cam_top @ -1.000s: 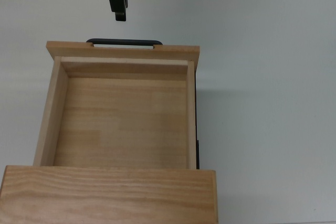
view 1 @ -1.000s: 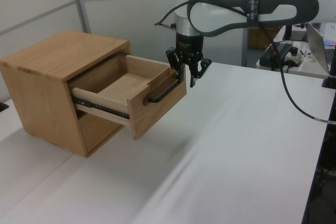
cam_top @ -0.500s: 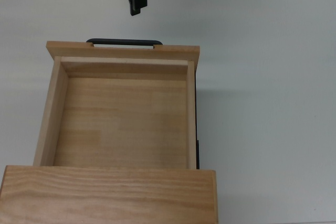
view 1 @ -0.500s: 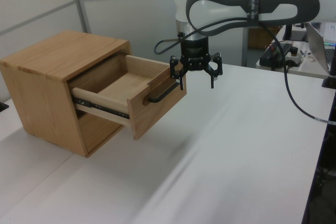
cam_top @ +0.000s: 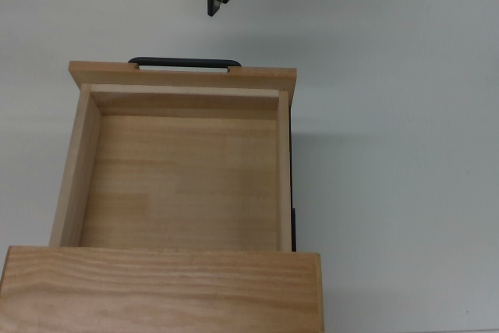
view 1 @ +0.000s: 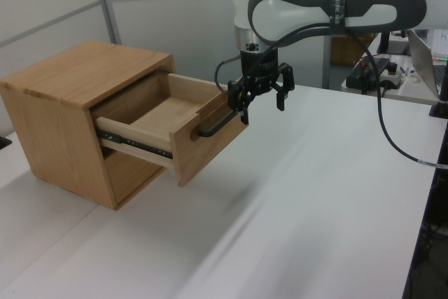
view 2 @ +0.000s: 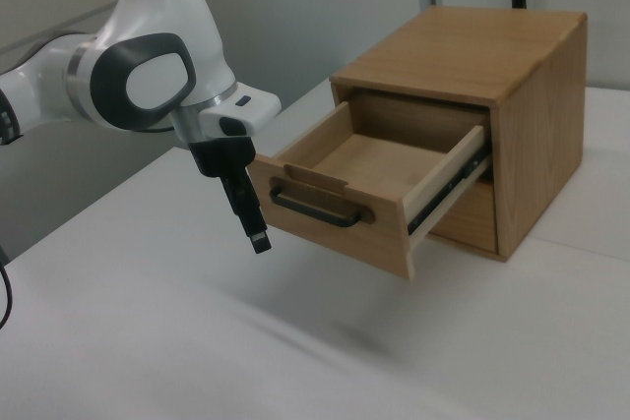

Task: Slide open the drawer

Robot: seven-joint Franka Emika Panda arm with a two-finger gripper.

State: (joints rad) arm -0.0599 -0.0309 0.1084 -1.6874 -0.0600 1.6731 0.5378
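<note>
White Franka arm (view 1: 329, 5) arches overhead, its black two-finger gripper (view 1: 262, 101) pointing down, fingers (view 1: 281, 100) spread apart.

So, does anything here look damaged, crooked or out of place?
Nothing stands out. The drawer sits pulled out and straight on its rails, empty inside; the gripper hangs open, clear of the handle.

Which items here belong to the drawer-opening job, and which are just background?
Part of the job:
- light wood box drawer, pulled out
- its thin black bar handle
- black two-finger end effector, open, off the handle
- grained wooden cabinet housing the drawer

Just there:
- white table
- cluttered desk behind the arm in the left view
</note>
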